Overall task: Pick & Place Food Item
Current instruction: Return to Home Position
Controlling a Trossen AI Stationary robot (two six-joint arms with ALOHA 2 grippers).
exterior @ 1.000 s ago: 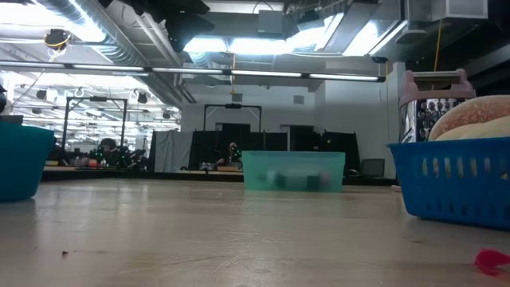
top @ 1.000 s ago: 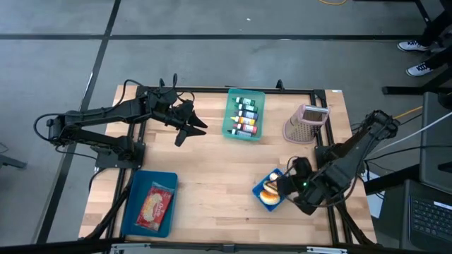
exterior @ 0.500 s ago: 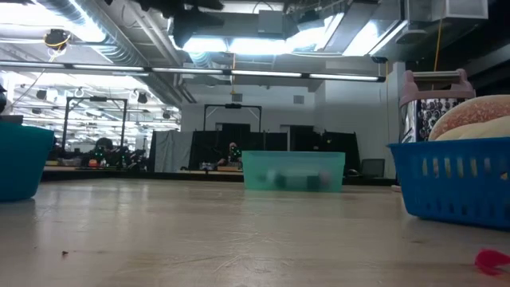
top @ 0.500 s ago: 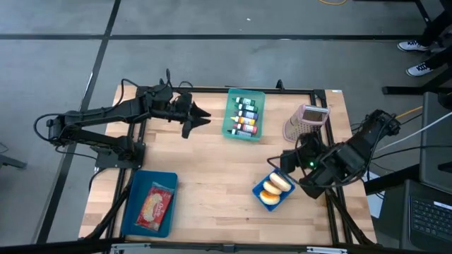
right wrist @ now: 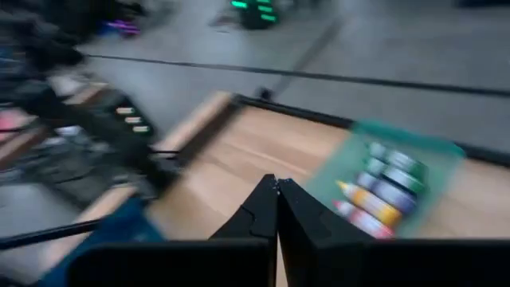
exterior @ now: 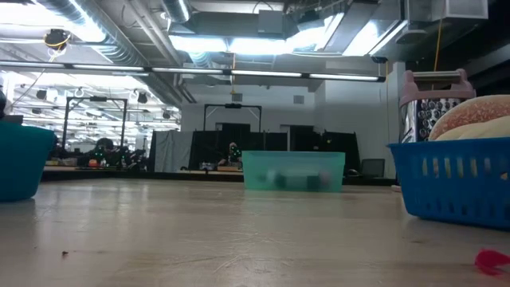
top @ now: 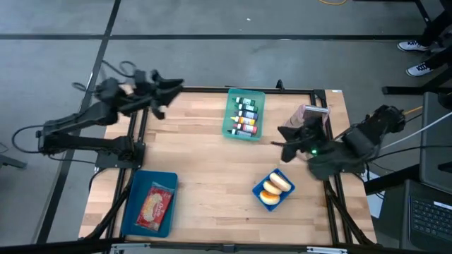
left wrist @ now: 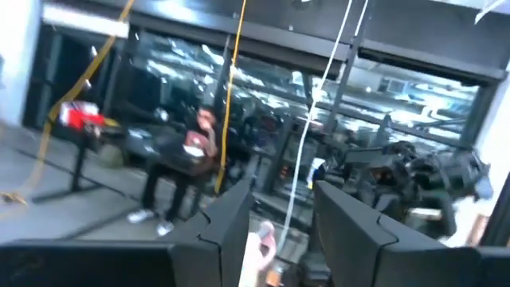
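Wooden table [top: 205,162] carries everything. Left gripper [top: 171,86] hangs over the far left corner, fingers spread w/ a gap betw. them. Right gripper [top: 284,135] is above the table betw. teal bin [top: 244,115] and grater [top: 305,121], fingers pressed together. Blue bin [top: 258,192] stands near the right edge, w/ three buns [top: 275,185] lying inside it.
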